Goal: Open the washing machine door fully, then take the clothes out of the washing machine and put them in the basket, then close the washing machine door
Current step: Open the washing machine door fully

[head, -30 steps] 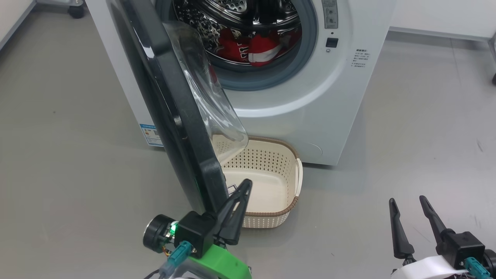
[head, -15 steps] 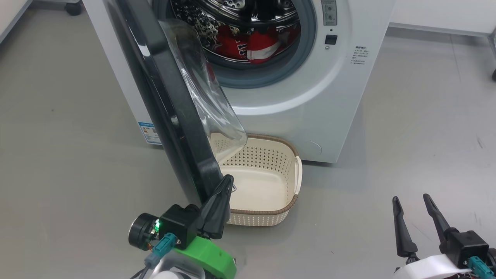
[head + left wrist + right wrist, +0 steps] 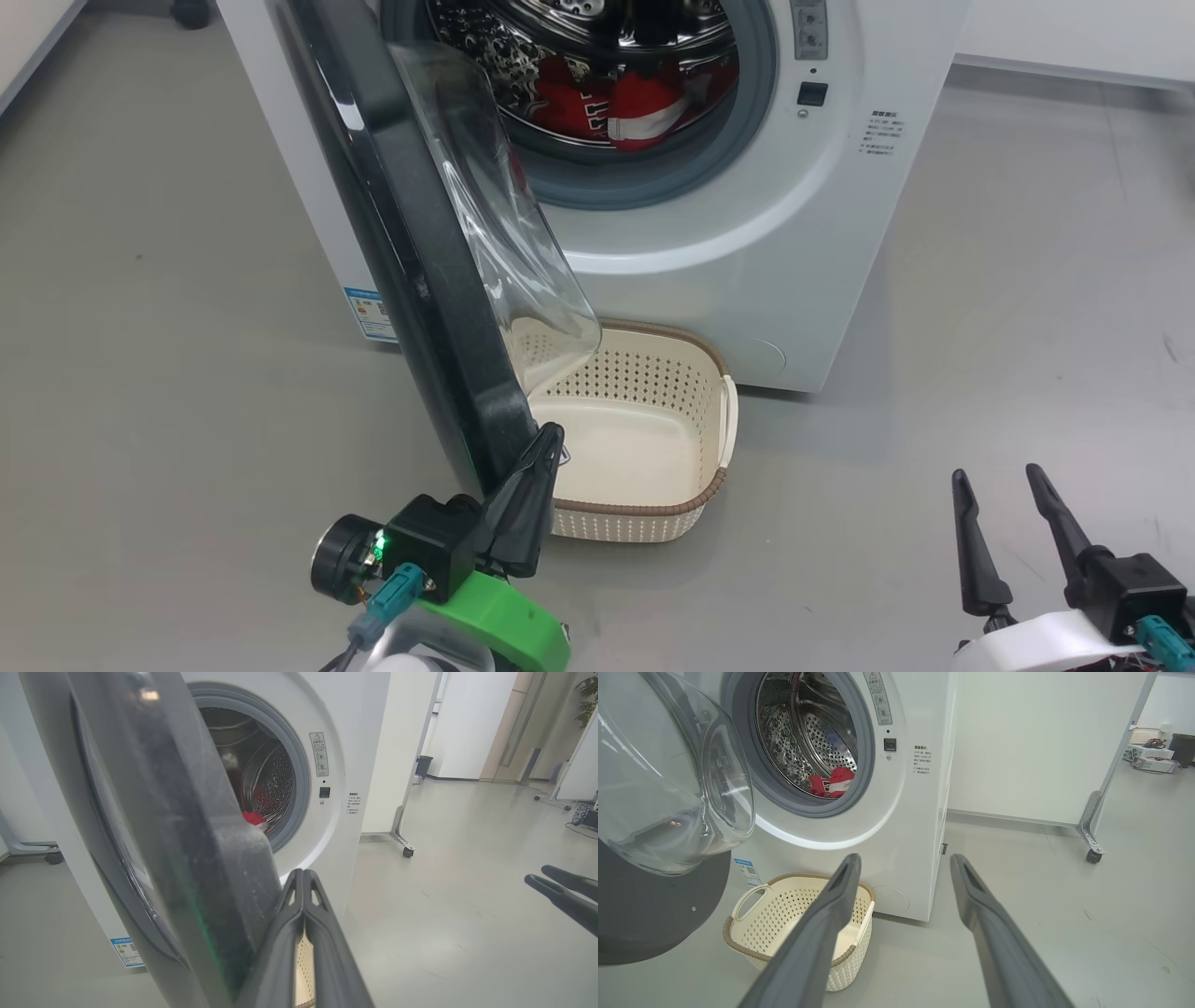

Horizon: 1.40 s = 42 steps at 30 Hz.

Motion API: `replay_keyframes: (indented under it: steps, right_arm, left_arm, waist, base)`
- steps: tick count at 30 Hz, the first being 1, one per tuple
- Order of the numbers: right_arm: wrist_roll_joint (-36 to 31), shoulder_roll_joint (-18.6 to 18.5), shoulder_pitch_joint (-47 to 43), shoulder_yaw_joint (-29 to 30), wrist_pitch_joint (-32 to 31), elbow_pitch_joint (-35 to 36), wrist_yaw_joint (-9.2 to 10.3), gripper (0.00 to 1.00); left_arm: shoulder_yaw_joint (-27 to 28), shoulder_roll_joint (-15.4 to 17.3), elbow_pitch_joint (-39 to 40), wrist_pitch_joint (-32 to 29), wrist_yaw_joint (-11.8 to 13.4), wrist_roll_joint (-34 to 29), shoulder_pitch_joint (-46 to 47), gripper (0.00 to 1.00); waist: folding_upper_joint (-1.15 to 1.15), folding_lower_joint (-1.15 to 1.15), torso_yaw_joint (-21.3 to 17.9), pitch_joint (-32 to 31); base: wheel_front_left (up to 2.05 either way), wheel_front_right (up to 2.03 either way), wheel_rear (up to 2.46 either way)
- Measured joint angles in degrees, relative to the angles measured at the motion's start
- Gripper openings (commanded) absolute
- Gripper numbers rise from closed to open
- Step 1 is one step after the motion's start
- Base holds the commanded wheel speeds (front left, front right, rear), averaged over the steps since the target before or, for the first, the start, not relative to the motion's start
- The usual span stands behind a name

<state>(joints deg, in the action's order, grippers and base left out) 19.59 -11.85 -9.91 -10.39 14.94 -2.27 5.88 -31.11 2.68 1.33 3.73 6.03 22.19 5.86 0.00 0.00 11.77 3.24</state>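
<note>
The white washing machine [image 3: 747, 261] stands with its door [image 3: 411, 243] swung out toward me, the black rim edge-on and the glass bowl [image 3: 509, 224] facing the drum. Red clothes [image 3: 616, 103] lie inside the steel drum, and the clothes [image 3: 831, 781] are also in the right wrist view. The cream basket [image 3: 625, 527] sits on the floor under the opening, with nothing in it. My left gripper [image 3: 551, 437] is shut, fingers together, its tip touching the inner side of the door's lower edge [image 3: 243, 877]. My right gripper [image 3: 996, 476] hangs open at the lower right, away from everything.
Grey floor spreads on both sides of the machine. A white panel on a wheeled metal foot [image 3: 1092, 849] stands to the machine's right. A blue label [image 3: 372, 313] is on the machine's lower left corner. A caster [image 3: 191, 11] shows at the far left.
My left gripper has drawn back and left along the door's lower edge, and the door has swung slightly wider. The head camera has shifted a little. The right gripper has stayed put.
</note>
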Motion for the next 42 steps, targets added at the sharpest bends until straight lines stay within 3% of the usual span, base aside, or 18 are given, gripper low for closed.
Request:
replay_keyframes:
  steps: [14,42]
  right_arm:
    - [0.0,0.0,0.0,2.1,0.0,0.5,-0.16,1.0]
    - [-0.6,0.2,-1.2,2.1,0.0,0.4,-0.29,1.0]
  left_arm:
    - [-0.8,0.0,0.5,0.1,0.1,-0.6,-0.5,0.0]
    - [0.0,0.0,1.0,0.9,0.2,0.9,-2.9,0.0]
  waist:
    - [0.0,0.0,3.9,0.3]
    - [0.0,0.0,16.7,-0.3]
  base:
    - [0.0,0.0,0.0]
    - [0.0,0.0,0.0]
